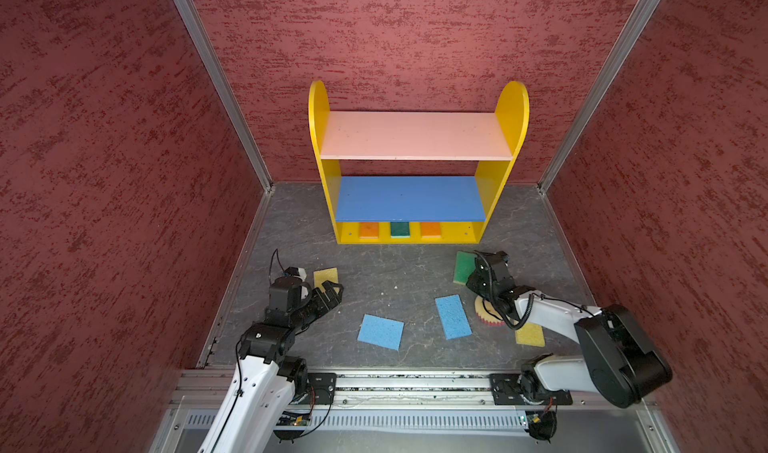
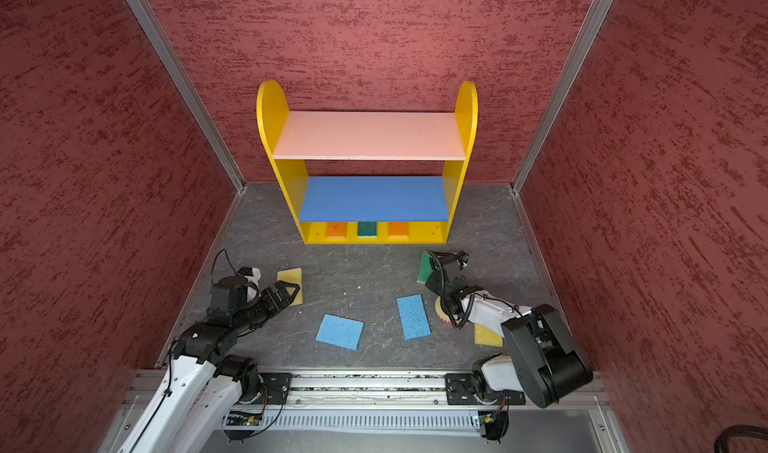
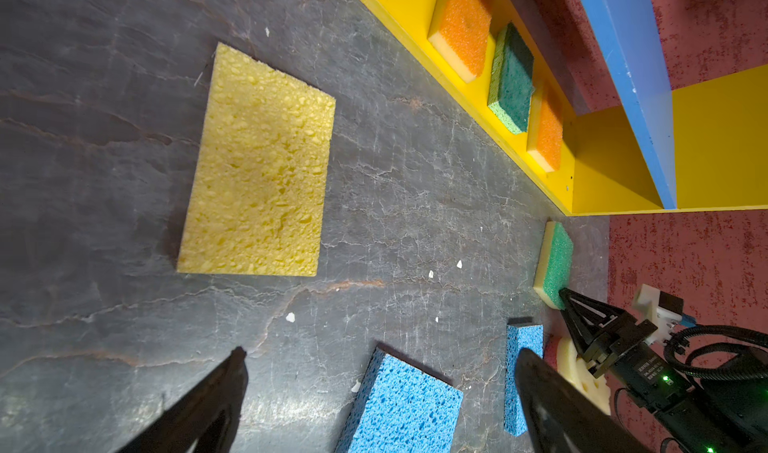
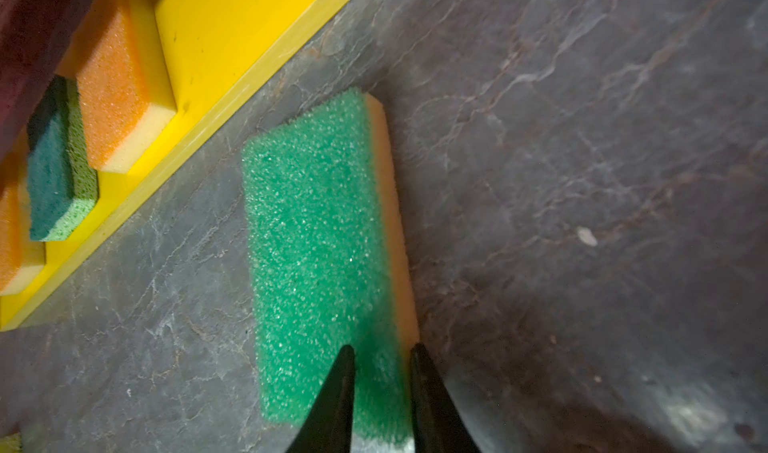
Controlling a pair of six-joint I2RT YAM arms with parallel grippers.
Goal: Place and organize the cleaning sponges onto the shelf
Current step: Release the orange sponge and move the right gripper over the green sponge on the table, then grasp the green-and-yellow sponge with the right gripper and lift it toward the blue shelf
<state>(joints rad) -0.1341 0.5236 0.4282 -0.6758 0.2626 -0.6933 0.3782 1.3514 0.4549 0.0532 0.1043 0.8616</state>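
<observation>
- Right pincer (image 4: 380, 349) pinching the near end of the green sponge (image 4: 316, 243). The sponge lies on the counter (image 1: 395, 272), just in front of the shelf (image 1: 513, 110), right side.
- Left pincer (image 1: 334, 288) spread wide, at the near edge of the left yellow sponge (image 1: 325, 274).
- Shelf bottom board, in a row: left orange sponge (image 1: 368, 230), dark green sponge (image 1: 400, 229), right orange sponge (image 1: 430, 230).
- Loose on counter: left blue sponge (image 1: 380, 331), right blue sponge (image 1: 453, 316), round sponge (image 1: 482, 307) partly under the right arm, right yellow sponge (image 1: 530, 335).
</observation>
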